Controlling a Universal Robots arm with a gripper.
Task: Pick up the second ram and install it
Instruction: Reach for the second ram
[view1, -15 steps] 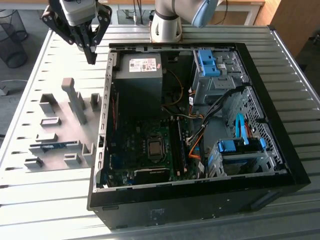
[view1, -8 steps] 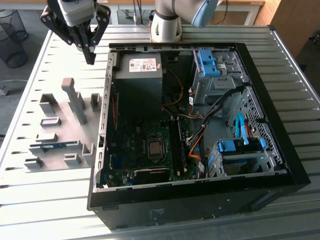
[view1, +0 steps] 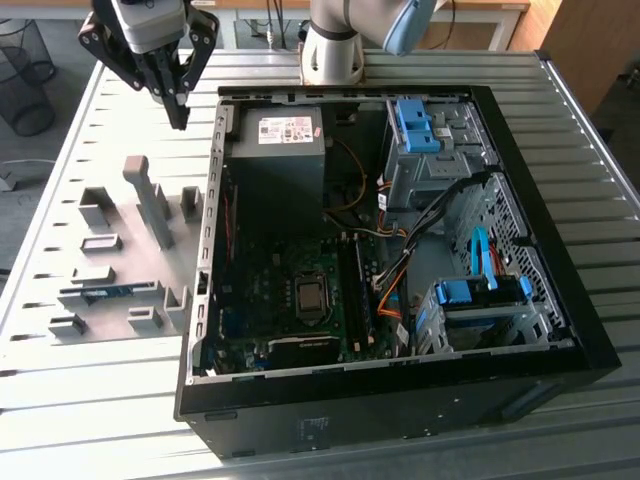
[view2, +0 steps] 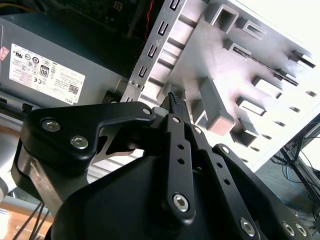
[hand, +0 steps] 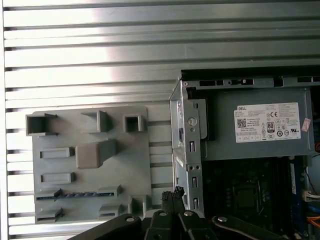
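On the exterior view's left, the second ram (view1: 108, 293) sits in a slot near the front edge of the grey fixture plate (view1: 128, 262), its long axis running left to right. The gripper (view1: 180, 112) hangs over the plate's far edge, well apart from the ram. Its fingers are pinched together and hold nothing. It is just beside the computer case (view1: 213, 200).

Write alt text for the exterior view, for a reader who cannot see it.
The arm's tool, shut and empty, hangs near the grey fixture tray beside an open computer case. The second ram sits in a tray slot.
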